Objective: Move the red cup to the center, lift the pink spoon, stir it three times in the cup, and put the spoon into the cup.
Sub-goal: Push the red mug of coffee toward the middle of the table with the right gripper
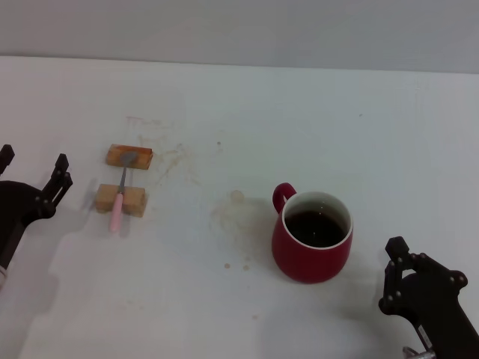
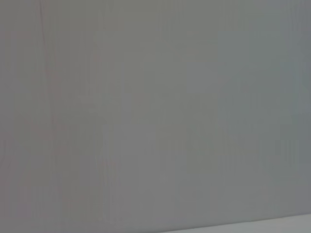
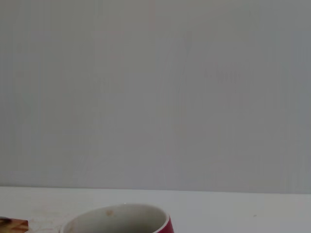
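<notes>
The red cup [image 1: 311, 238] stands upright right of the table's middle, with dark liquid inside and its handle [image 1: 283, 196] pointing to the far left. In the right wrist view only its white-lined rim [image 3: 121, 216] shows. The pink spoon [image 1: 118, 200] lies across two tan wooden blocks [image 1: 129, 155] at the left, its metal end on the far block. My left gripper [image 1: 34, 164] hovers open and empty to the left of the blocks. My right gripper [image 1: 397, 273] sits low, just right of the cup and apart from it.
The white tabletop [image 1: 224, 217] carries faint brown stains between the blocks and the cup. A grey wall [image 1: 239, 30] runs along the far edge. The left wrist view shows only that wall [image 2: 155, 116].
</notes>
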Controlling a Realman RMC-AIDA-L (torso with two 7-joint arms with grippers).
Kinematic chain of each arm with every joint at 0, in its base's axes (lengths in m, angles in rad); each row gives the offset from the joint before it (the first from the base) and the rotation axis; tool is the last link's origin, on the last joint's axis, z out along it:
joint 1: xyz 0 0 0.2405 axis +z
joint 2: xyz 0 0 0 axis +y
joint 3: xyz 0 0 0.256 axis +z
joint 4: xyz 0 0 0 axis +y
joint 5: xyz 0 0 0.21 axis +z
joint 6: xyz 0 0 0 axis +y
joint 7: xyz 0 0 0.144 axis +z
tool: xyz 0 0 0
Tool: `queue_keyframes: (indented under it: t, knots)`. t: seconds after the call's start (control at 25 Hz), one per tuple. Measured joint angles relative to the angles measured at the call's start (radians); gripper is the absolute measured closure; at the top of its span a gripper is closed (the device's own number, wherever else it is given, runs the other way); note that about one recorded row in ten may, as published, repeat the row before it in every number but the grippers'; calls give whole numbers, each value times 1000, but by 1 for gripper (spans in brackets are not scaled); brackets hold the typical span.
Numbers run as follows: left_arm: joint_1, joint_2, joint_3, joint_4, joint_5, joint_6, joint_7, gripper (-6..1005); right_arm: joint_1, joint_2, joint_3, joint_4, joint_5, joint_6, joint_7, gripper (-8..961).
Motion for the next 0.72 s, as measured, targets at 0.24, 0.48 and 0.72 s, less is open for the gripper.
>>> queue_keyframes:
  t: [0.24, 0.48, 0.72]
  knots:
    - [8, -1, -1, -2, 0, 1, 0, 156, 0, 0, 0, -2, 0, 0, 0, 952]
    - [8, -1, 0, 0, 0, 1, 0, 156, 2, 0, 0, 1, 0, 0, 0, 952]
    - [7, 0, -1, 0, 0, 1, 0, 156, 7, 0, -1, 4, -7, -1, 1, 952]
